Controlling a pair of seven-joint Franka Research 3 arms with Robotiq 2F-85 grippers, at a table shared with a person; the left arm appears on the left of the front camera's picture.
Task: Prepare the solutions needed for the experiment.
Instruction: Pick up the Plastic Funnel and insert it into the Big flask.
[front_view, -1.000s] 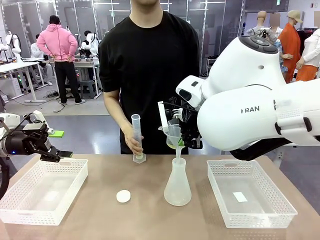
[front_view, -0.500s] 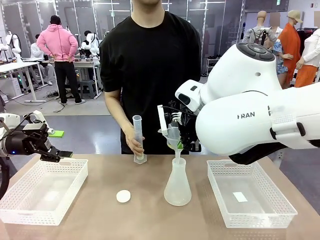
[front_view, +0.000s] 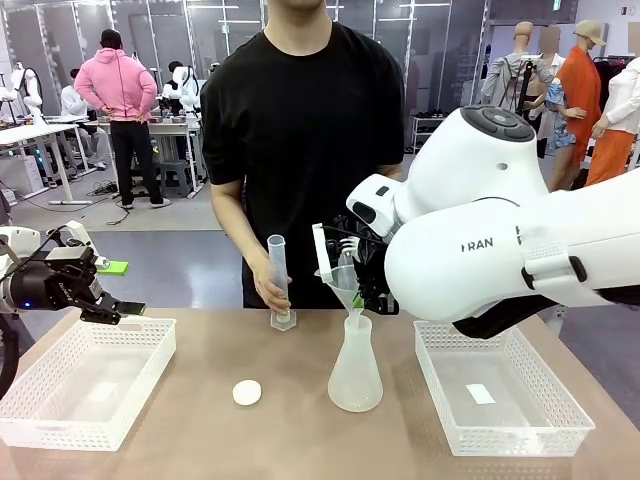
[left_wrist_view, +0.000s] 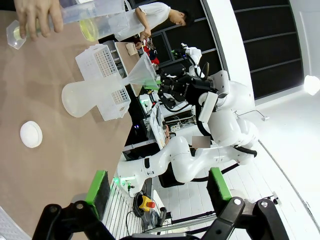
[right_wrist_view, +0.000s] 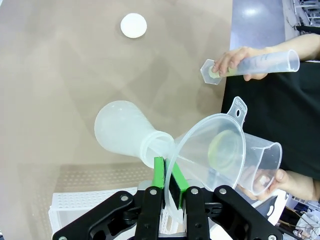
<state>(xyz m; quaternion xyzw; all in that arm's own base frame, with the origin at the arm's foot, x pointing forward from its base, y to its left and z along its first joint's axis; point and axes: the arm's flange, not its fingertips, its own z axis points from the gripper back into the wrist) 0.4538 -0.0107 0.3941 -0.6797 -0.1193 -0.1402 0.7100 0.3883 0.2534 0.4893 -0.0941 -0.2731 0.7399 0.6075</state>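
2 white arms (front_view: 520, 250) — blk, green-pad grippers (left_wrist_view: 157, 190)

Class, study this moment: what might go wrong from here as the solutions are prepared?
1. The right gripper pinches the funnel only by its thin rim. It may slip or tilt, so a pour could miss the flask.
2. The spout sits at the free-standing flask's mouth, so a sideways arm move might topple it.
3. The person's hand holds the graduated cylinder close by, so a bump is possible.

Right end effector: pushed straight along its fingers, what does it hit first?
Most likely the flask, whose neck sits just past the green pads holding the funnel; depth is unclear.
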